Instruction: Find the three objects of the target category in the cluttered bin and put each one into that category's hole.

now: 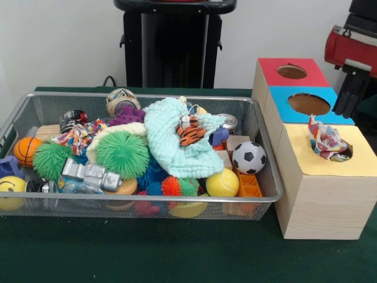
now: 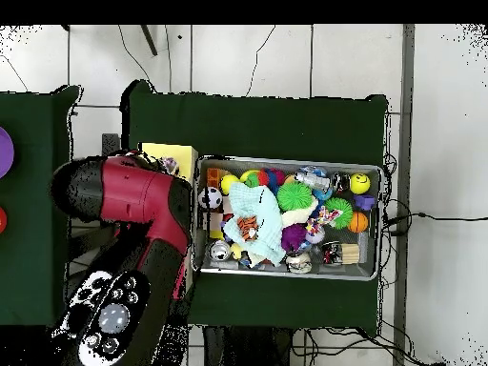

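The wire-mesh bin (image 1: 141,200) is full of toys; it also shows in the overhead view (image 2: 286,160). One dotted fabric piece (image 1: 326,140) sticks up out of the hole (image 1: 346,153) in the yellow-topped box (image 1: 359,162), partly in and partly out. A second dotted fabric piece (image 1: 76,137) lies in the bin at the back left, between other toys; it also shows in the overhead view (image 2: 322,215). No third piece is visible. My gripper (image 1: 349,94) hangs at the right edge, by the blue-topped box, clear of the fabric. In the overhead view my arm (image 2: 133,195) covers it.
The blue-topped box (image 1: 309,105) and red-topped box (image 1: 291,72) stand behind the yellow one. The bin holds a mint-green cloth (image 1: 171,141) with a tiger toy (image 1: 189,132), spiky green balls (image 1: 122,154), a soccer ball (image 1: 249,157) and a basketball (image 1: 26,150).
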You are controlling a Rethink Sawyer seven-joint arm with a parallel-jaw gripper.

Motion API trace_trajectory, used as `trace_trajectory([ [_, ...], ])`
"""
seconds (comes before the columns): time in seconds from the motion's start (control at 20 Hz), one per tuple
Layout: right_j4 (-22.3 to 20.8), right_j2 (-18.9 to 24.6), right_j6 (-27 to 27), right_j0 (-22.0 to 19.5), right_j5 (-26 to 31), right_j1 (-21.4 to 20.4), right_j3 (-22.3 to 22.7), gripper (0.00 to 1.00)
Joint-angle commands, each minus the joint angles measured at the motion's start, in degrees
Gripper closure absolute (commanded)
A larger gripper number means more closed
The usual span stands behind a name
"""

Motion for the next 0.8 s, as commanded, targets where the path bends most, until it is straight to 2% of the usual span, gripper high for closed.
trace_trajectory([
  [0.05, -2.7, 3.1, 8.2, -2.4, 3.9, -0.1, 0.0, 1.0],
  [0.35, -1.6, 8.4, 5.3, -6.1, -7.2, 0.9, 2.5, 1.0],
  [0.6, -2.5, 7.4, 6.8, -5.7, -9.5, 2.1, 2.9, 1.0],
  [0.8, -2.3, 8.5, 6.4, -6.6, -10.8, 2.4, 3.6, 1.0],
])
